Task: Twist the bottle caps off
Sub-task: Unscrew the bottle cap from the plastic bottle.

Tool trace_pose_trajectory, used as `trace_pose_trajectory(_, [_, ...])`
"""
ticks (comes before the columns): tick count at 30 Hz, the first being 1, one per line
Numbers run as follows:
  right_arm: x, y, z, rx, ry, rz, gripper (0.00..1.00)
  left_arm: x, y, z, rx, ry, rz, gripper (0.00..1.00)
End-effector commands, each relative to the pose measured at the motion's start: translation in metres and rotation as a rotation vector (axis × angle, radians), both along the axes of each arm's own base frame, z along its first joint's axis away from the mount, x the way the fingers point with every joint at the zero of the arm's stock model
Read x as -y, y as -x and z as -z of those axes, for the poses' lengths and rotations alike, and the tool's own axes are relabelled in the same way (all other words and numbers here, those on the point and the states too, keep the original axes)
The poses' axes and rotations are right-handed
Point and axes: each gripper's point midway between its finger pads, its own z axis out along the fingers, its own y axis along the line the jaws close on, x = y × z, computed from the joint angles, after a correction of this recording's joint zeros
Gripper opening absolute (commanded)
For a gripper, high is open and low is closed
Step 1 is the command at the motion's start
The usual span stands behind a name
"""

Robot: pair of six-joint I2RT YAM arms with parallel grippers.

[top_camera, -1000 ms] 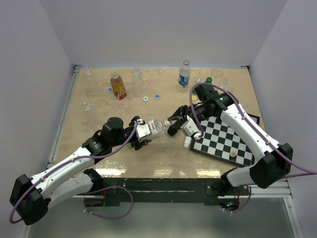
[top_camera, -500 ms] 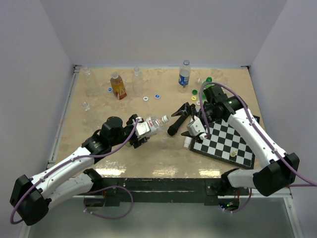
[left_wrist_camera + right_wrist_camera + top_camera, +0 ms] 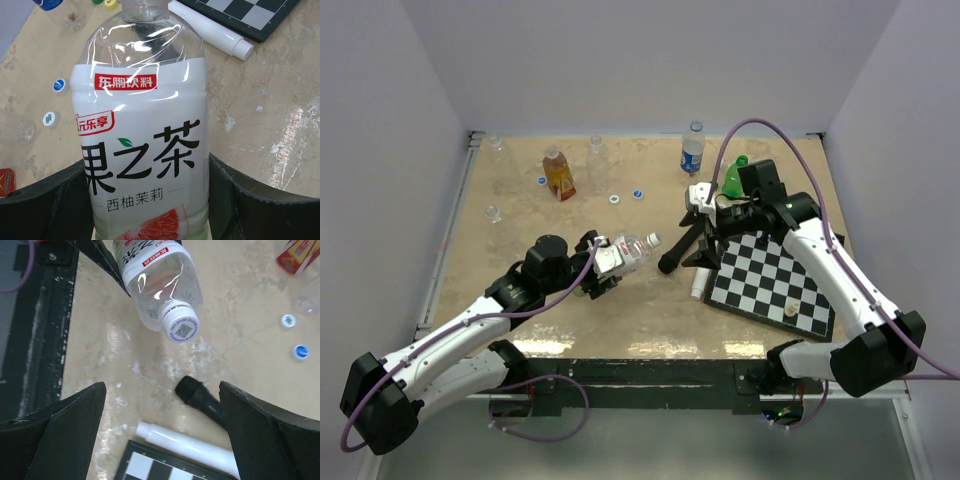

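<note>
Here the left hand [image 3: 604, 264] pinches the labelled tea bottle [image 3: 145, 125] above the worktop [image 3: 520, 215] at a tilt. Its white cap [image 3: 180, 328] is on, facing the right hand [image 3: 696, 243], which is spread wide and clear of it.

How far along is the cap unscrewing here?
Done: loose caps lie on the table. In hand: the left end effector grips a white-labelled bottle, its cap on; the right end effector is open, off it. Left: that cap, plus the seemingly capped amber bottle and blue-labelled bottle.
</note>
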Motion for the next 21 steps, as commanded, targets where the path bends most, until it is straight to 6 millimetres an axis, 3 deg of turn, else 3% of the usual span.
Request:
trace_pose_trajectory(1, [-0.006,0.009,-0.016,-0.202,-0.057,0.087,0.98,0.003,-0.006,-0.014,0.03,0.039,-0.016,0.0])
trace_pose_trajectory(9, [-0.014,-0.005,-0.024,-0.358,-0.102,0.221,0.98,0.003,-0.006,-0.014,0.029,0.038,-0.016,0.0])
trace_pose_trajectory(18, [-0.033,-0.026,-0.013,-0.495,-0.117,0.275,0.98,0.003,-0.006,-0.013,0.027,0.036,-0.014,0.0])
trace_pose_trajectory(21, [-0.046,-0.024,-0.011,-0.518,-0.113,0.255,0.92,0.003,-0.006,-0.013,0.029,0.036,-0.014,0.0])
